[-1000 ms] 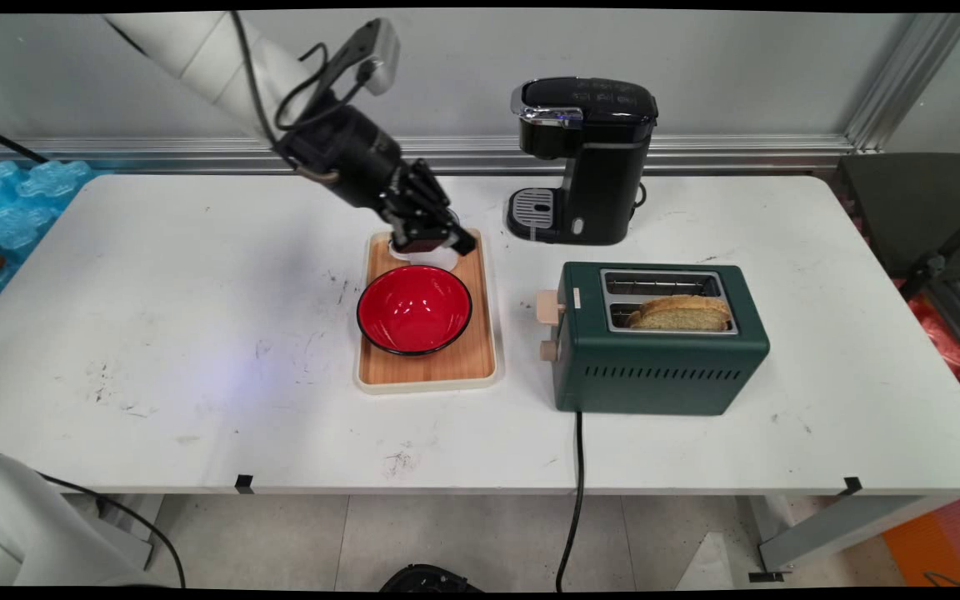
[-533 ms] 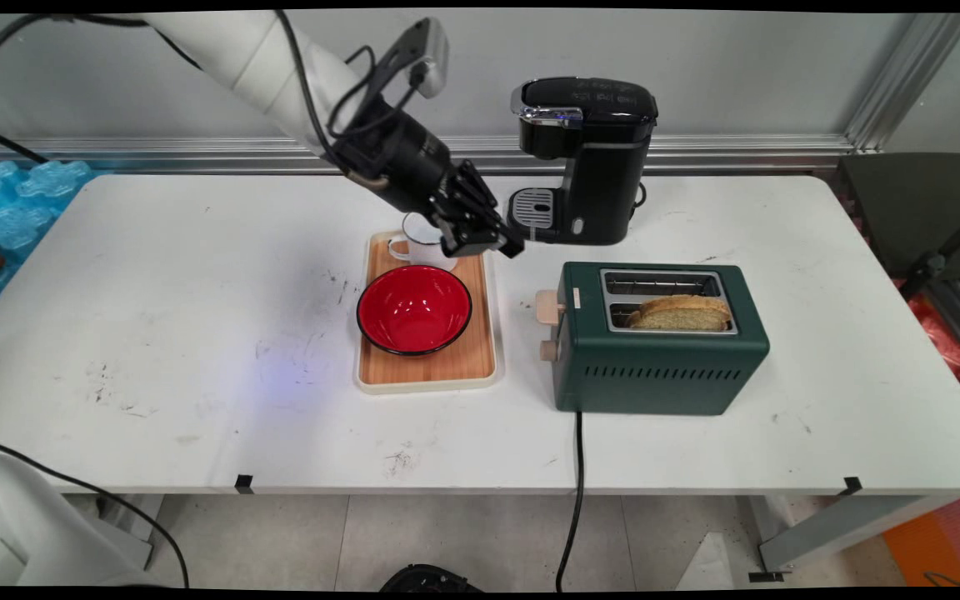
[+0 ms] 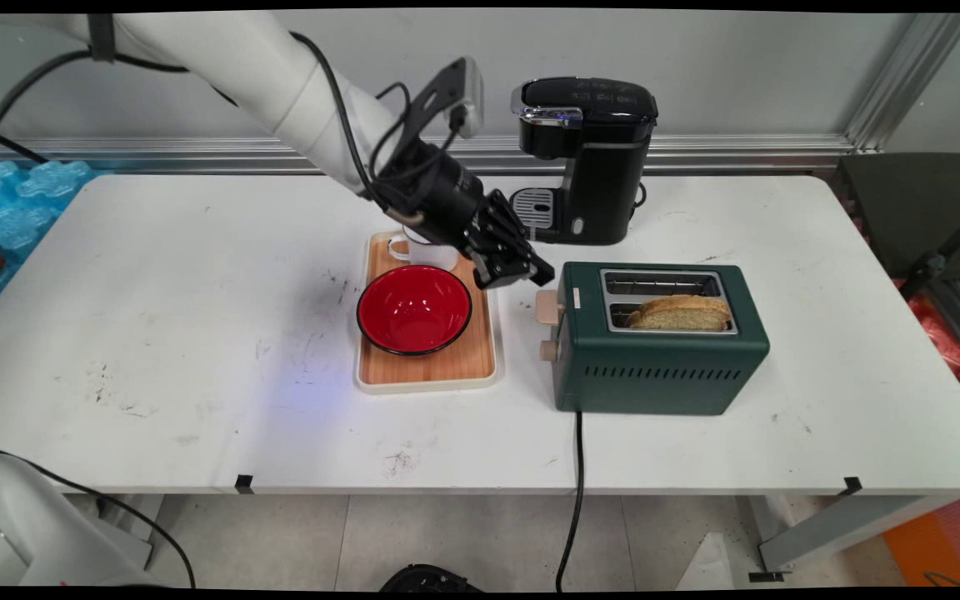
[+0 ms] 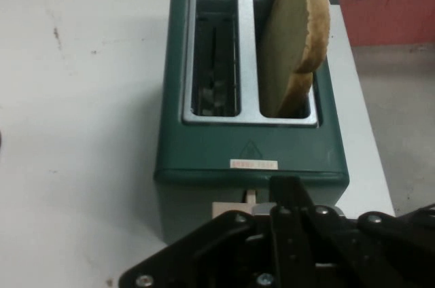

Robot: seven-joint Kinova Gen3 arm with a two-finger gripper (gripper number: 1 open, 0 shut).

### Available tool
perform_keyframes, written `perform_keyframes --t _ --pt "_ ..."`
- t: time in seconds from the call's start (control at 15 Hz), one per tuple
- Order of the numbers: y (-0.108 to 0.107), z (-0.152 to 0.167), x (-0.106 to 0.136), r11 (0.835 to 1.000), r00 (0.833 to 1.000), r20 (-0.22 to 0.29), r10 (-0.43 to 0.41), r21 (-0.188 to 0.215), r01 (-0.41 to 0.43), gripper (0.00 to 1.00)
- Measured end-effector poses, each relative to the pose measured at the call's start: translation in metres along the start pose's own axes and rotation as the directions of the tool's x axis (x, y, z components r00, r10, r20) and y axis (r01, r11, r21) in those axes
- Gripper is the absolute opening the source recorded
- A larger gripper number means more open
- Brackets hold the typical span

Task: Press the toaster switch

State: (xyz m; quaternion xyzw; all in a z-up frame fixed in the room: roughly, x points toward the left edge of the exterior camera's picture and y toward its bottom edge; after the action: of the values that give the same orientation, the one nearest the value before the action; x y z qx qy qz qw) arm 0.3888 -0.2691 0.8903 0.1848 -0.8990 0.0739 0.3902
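Note:
My black gripper (image 3: 540, 275) hangs shut, with nothing in it, just left of the green toaster (image 3: 655, 367) and a little above its cream lever (image 3: 547, 307). In the hand view the closed fingers (image 4: 289, 193) point at the toaster (image 4: 251, 145) end, right over the lever (image 4: 230, 209). A slice of bread (image 3: 682, 312) stands in the toaster's near slot, seen as a tall slice (image 4: 296, 37) in the right-hand slot of the hand view. The far slot is empty. A second cream knob (image 3: 547, 351) sits lower on the toaster's end.
A wooden tray (image 3: 430, 372) left of the toaster carries a red bowl (image 3: 414, 309) and a white mug (image 3: 428, 253) behind it, partly hidden by my wrist. A black coffee machine (image 3: 588, 158) stands at the back. The toaster's cord (image 3: 573, 492) drops over the front edge.
The gripper has travelled right and toward the front, from over the white mug on the tray to the toaster's lever end. Nothing on the table has shifted.

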Motion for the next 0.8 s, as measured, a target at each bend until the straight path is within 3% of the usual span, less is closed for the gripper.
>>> perform_keyframes --t 0.8 --pt "-0.001 0.033 -0.019 0.999 0.999 0.027 0.031 0.018 -0.032 0.00"
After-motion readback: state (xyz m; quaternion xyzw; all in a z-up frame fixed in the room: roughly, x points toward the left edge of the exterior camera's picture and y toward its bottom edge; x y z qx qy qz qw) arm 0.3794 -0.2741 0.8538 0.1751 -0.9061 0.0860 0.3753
